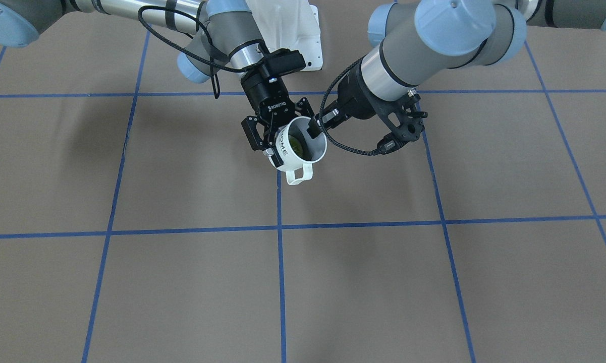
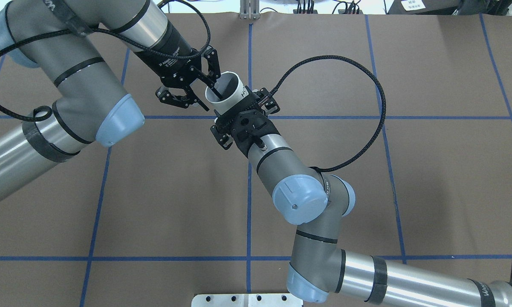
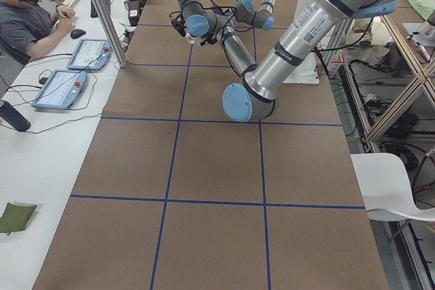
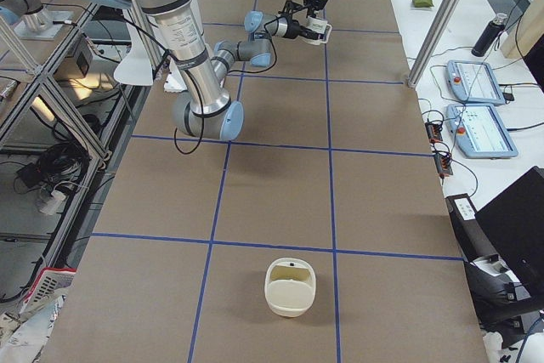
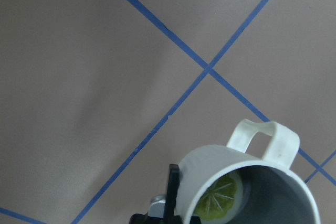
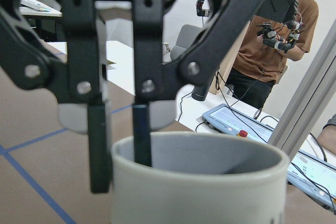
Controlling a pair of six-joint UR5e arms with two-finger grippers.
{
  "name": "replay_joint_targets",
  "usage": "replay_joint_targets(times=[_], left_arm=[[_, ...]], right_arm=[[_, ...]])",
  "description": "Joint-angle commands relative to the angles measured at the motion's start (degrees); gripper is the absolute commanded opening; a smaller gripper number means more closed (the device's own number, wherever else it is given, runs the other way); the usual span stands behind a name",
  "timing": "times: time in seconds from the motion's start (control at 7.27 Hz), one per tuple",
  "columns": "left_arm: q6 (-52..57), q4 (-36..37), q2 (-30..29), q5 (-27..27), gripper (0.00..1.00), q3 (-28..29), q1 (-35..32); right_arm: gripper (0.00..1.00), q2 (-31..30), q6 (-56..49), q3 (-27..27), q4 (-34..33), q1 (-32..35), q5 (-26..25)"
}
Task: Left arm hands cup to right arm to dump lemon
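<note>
The white cup (image 1: 293, 162), marked "HOME", hangs tilted above the table, handle toward the front-facing camera. The yellow-green lemon (image 1: 297, 144) lies inside it and also shows in the left wrist view (image 5: 218, 200). My left gripper (image 1: 314, 130) is partly open at the cup's rim, one finger inside and one outside (image 6: 140, 140). My right gripper (image 1: 291, 137) is open, with its jaws on either side of the cup's body from behind. In the overhead view the cup (image 2: 228, 87) sits between the left gripper (image 2: 210, 89) and the right gripper (image 2: 238, 108).
Brown table (image 1: 181, 282) with blue tape lines. A white bowl-like container (image 4: 289, 286) stands at the table's end on my right. A white mount (image 1: 292, 30) sits by my base. Operators and tablets (image 3: 58, 86) are beside the table.
</note>
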Motion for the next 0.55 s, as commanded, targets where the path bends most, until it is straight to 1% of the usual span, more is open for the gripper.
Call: replay_joint_targets(times=[0.0, 0.14, 0.28, 0.41], left_arm=[[1.63, -0.51, 0.06, -0.44, 1.0, -0.33, -0.94], [3.81, -0.25, 0.41, -0.62, 1.0, -0.24, -2.69], [9.14, 0.01, 1.63, -0.71, 1.0, -0.16, -4.71], [15.89, 0.1, 4.51, -0.62, 1.0, -0.24, -6.81]], right_arm=[[0.25, -1.8, 0.25, 0.11, 0.15, 0.0, 0.2], [0.25, -2.16, 0.25, 0.11, 0.24, 0.17, 0.29], [0.26, -2.6, 0.68, 0.98, 0.06, 0.7, 1.68], [0.25, -4.6, 2.77, 1.42, 0.06, 1.22, 2.65]])
